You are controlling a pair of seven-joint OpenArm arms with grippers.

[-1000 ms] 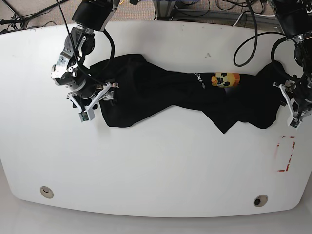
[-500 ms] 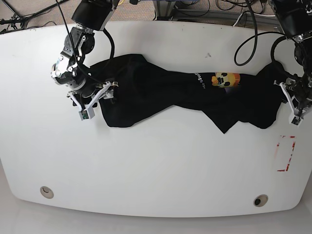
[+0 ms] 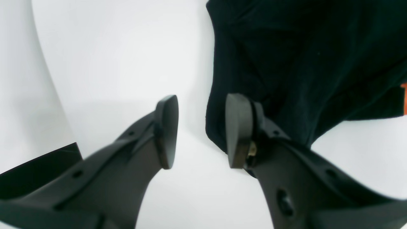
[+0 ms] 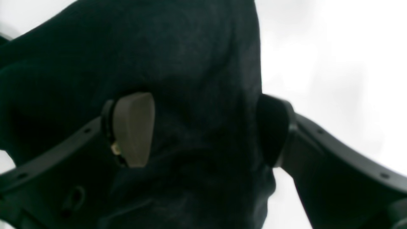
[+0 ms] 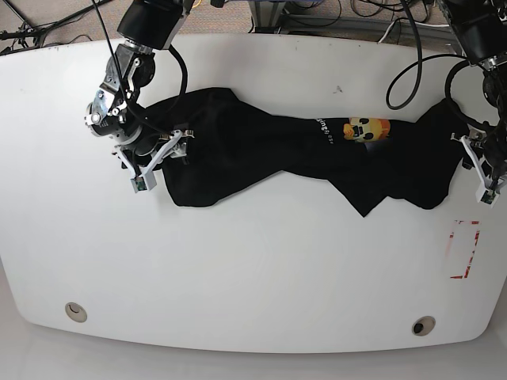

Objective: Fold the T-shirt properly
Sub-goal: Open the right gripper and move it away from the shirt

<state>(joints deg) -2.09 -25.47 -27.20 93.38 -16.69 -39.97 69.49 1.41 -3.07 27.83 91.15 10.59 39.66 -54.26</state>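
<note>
I've got the T-shirt (image 5: 301,154) lying crumpled and stretched sideways across the far half of the white surface (image 5: 253,277), black cloth, twisted narrow in the middle, orange-yellow face print (image 5: 366,129) showing toward my left arm's side with small white lettering just beside it.

My right gripper (image 4: 203,130) is spread wide and straddles a bunched hump of the shirt: one pad sits over the black cloth, the other at its edge against the white surface. The cloth fills the gap, but the pads do not press it, so no pinch that I can see. In the base view this gripper (image 5: 158,154) is at the shirt's end on that view's left.

My left gripper (image 3: 200,132) is parted about halfway, with bare surface and the shirt's black edge between the pads. One pad is just over the shirt's edge (image 3: 219,127), the other over white surface. Nothing held. In the base view it (image 5: 483,162) sits at the shirt's other end.

Red outlined rectangle (image 5: 465,249) is marked on the surface near the left arm, clear of the shirt.
</note>
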